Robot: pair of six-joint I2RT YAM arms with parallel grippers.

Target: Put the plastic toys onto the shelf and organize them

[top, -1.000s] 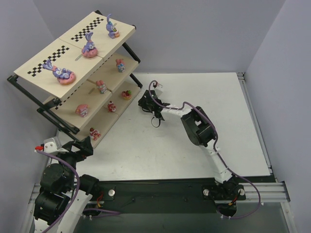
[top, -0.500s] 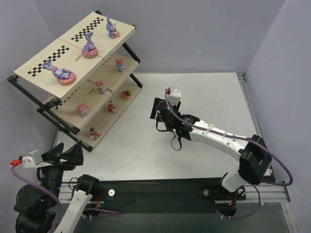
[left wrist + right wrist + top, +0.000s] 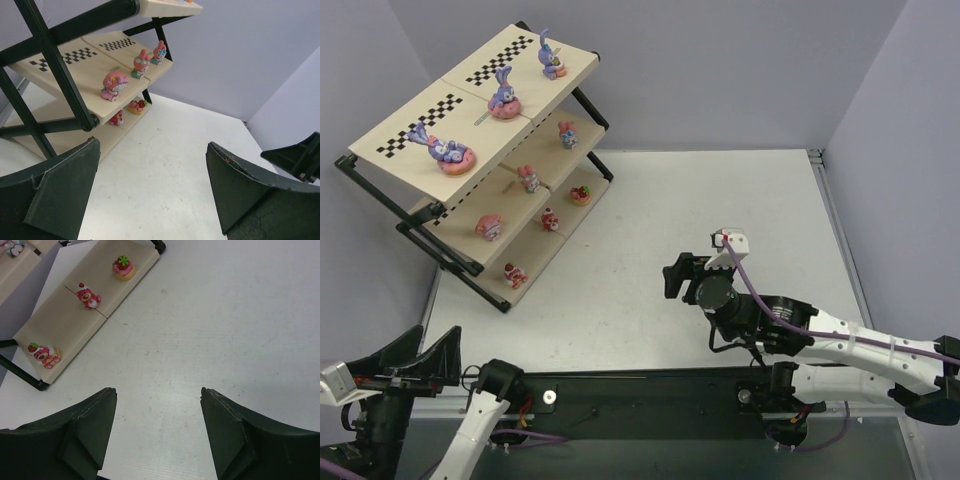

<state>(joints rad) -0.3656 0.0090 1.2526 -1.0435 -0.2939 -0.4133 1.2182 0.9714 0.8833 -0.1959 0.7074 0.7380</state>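
The shelf (image 3: pixel 535 95) stands at the far left. Three purple bunnies sit on its top board (image 3: pixel 504 98). Three pink figures sit on the middle tier (image 3: pixel 528 178), also seen in the left wrist view (image 3: pixel 114 85). Three red and pink figures sit on the bottom tier (image 3: pixel 549 219), also seen in the right wrist view (image 3: pixel 88 295). My left gripper (image 3: pixel 437 335) (image 3: pixel 152 145) is open and empty at the near left, below the shelf's near end. My right gripper (image 3: pixel 677 270) (image 3: pixel 157 390) is open and empty above the bare table, right of the shelf.
The white table (image 3: pixel 720 200) runs to a metal rail along its right edge (image 3: pixel 840 230). The shelf's black frame (image 3: pixel 60 75) stands close in front of my left gripper. Purple walls surround the table. The right arm's tip shows in the left wrist view (image 3: pixel 300 155).
My right gripper has drawn back from the shelf's bottom tier toward the near edge. My left arm has swung back and up to the near left corner. The toys have not moved.
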